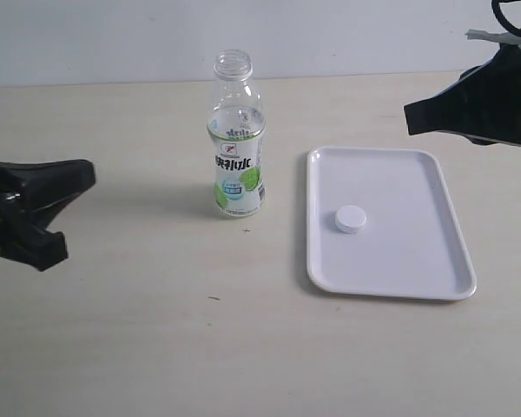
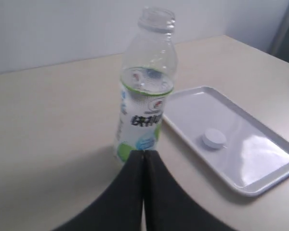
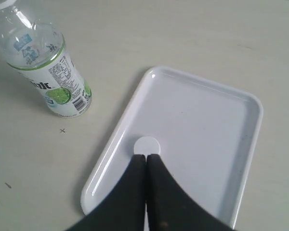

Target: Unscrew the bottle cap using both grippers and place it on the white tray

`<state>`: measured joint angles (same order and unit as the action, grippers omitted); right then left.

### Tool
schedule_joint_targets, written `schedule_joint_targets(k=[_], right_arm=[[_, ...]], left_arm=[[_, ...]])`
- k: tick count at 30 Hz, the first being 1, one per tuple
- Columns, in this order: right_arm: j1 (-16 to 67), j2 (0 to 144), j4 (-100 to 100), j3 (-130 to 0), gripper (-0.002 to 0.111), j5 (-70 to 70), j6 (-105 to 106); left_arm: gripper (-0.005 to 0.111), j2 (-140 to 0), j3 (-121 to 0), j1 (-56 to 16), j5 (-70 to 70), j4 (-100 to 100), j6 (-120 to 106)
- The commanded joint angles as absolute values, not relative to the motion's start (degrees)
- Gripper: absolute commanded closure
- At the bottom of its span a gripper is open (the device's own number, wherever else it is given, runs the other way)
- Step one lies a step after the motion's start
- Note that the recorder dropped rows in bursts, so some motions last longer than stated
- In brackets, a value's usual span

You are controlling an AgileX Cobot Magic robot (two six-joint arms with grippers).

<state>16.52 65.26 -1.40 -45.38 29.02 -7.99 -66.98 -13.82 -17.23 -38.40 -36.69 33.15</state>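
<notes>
Pale table (image 1: 156, 347): bottle (image 1: 238, 139) uncapped, cap (image 1: 350, 218) on tray (image 1: 399, 182). Likely light, rigid, slick; you'd pinch its rim. Jaws of left gripper (image 2: 143, 156) and right gripper (image 3: 145, 161) closed, empty.

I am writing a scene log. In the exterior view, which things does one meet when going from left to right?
left gripper → bottle → bottle cap, lying on the white tray → right gripper

The right wrist view is cropping the neck of the bottle (image 3: 43, 72). The right gripper (image 3: 145, 158) is covering part of the bottle cap (image 3: 147, 144).
</notes>
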Motion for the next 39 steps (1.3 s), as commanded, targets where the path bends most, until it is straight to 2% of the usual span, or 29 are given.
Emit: schedule_joint_targets(k=[1, 8, 21, 28, 33, 39], right_arm=[[16.2, 64.9, -1.4, -45.2, 0.108, 28.6, -8.1], [16.2, 64.9, -1.4, -45.2, 0.108, 28.6, -8.1], [16.2, 64.9, -1.4, -45.2, 0.108, 28.6, -8.2], [16.2, 64.9, -1.4, -45.2, 0.108, 28.6, -8.1], [16.2, 64.9, -1.4, -45.2, 0.108, 28.6, -8.1], [16.2, 64.9, -1.4, -45.2, 0.108, 28.6, -8.1]], left_arm=[[0.107, -54.9, -12.0, -17.1, -23.4, -31.4, 31.9], [0.107, -44.2, -11.9, -17.1, -16.0, -31.4, 33.0], [0.107, -39.8, -11.8, -16.0, -13.8, -31.4, 32.9], [0.107, -20.7, -8.3, -8.4, -3.8, -31.4, 45.2], [0.107, -10.6, -6.4, -7.8, -3.6, -31.4, 45.2], [0.107, -7.3, -5.4, -7.8, -3.6, -31.4, 45.2]])
